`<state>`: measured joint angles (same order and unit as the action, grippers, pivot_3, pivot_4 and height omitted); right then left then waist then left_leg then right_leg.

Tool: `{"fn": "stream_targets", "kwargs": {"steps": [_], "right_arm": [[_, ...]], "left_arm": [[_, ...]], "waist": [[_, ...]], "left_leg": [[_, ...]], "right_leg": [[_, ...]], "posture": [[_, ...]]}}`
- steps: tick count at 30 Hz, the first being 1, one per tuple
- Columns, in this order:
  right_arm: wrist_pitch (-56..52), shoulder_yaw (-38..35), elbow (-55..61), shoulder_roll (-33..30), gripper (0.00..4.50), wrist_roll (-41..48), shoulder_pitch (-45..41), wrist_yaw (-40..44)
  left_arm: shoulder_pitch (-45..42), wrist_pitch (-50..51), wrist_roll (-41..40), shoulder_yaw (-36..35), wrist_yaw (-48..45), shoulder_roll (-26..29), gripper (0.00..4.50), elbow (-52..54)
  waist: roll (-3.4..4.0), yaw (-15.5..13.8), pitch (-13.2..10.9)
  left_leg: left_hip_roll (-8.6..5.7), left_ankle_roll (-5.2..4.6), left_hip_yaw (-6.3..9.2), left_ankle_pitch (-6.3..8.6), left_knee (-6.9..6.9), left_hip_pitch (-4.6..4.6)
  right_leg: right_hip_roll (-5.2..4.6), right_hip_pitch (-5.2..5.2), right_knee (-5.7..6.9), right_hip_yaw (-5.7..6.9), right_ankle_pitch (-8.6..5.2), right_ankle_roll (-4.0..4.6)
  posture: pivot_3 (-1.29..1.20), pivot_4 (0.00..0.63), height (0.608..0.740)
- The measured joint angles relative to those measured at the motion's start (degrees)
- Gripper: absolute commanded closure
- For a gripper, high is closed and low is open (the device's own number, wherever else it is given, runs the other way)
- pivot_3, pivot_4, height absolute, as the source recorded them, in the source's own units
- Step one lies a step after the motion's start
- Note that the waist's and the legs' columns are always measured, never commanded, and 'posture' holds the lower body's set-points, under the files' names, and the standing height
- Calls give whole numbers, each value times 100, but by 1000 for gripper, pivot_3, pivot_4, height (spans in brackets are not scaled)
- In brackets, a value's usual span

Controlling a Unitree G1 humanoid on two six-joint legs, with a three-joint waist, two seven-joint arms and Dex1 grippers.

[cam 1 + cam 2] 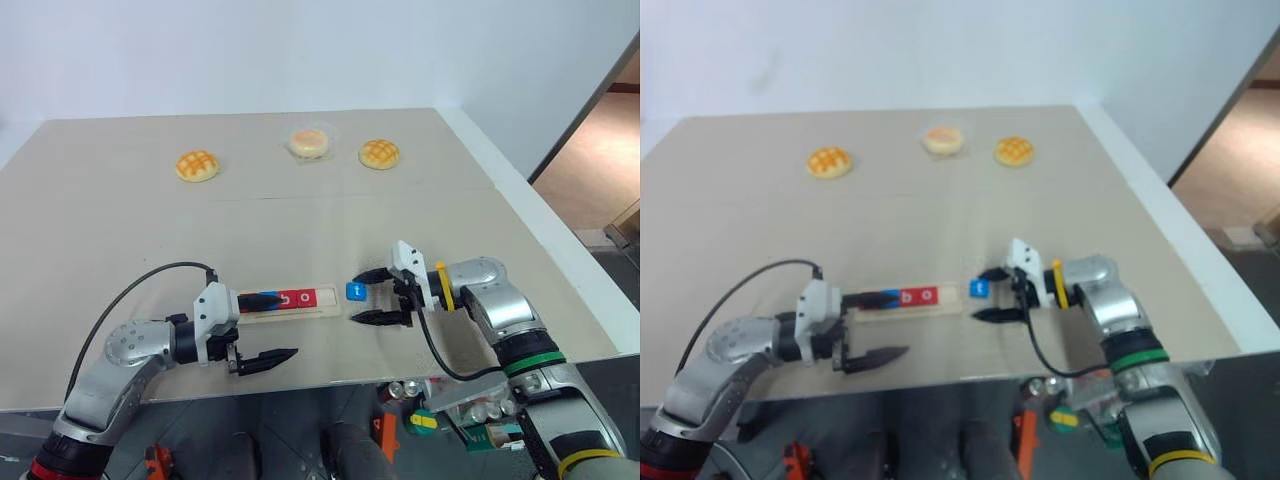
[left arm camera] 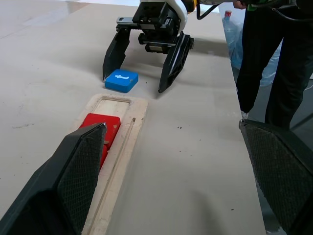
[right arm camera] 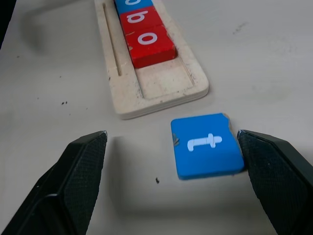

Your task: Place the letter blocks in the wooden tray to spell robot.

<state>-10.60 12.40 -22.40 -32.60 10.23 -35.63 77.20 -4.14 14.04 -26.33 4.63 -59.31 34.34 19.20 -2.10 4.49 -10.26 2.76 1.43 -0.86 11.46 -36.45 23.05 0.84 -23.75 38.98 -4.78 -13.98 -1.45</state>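
My right hand (image 1: 378,297): spread wide, low over the table (image 1: 300,220), one finger (image 3: 78,186) on each side of the t block (image 3: 208,145); the far finger looks to touch its edge, nothing pinched.
My left hand (image 1: 262,330): spread, empty, one finger over the tray's near end, the other off its side.
t block: blue, flat on the table, just past the tray's open end.
Tray (image 3: 161,88): holds a blue block (image 3: 132,5), then red b (image 3: 136,18) and red o (image 3: 149,41); last slot bare.
Far side: three buns (image 1: 197,165).
Person (image 2: 274,58): dark trousers beside the table.
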Motion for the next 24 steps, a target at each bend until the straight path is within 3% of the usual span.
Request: {"fn": "stream_targets", "kwargs": {"steps": [18, 21, 24], "right_arm": [[-120, -176, 162, 52, 312, -12, 166, -556], [-203, -232, 464, 44, 667, 40, 386, -726], [-356, -319, 796, 33, 1992, 91, 615, -824]], "left_arm": [[86, -88, 115, 3, 6, 12, 0, -15], [104, -135, 122, 2, 7, 12, 0, -18], [116, -168, 136, 0, 6, 11, 0, -19]], "waist": [[0, -19, 0], [0, -32, 0], [0, -38, 0]], "left_leg": [[-4, 1, -2, 0, -1, 9], [-4, 2, -1, 1, 4, 15], [-4, 2, 3, 2, 7, 18]], "right_leg": [[-5, -3, -1, -3, -3, -4], [-6, -8, -1, -2, -9, -9], [-6, -9, -1, 2, -13, -9]], "posture": [[0, 150, 739], [0, 150, 739], [0, 150, 739]]}}
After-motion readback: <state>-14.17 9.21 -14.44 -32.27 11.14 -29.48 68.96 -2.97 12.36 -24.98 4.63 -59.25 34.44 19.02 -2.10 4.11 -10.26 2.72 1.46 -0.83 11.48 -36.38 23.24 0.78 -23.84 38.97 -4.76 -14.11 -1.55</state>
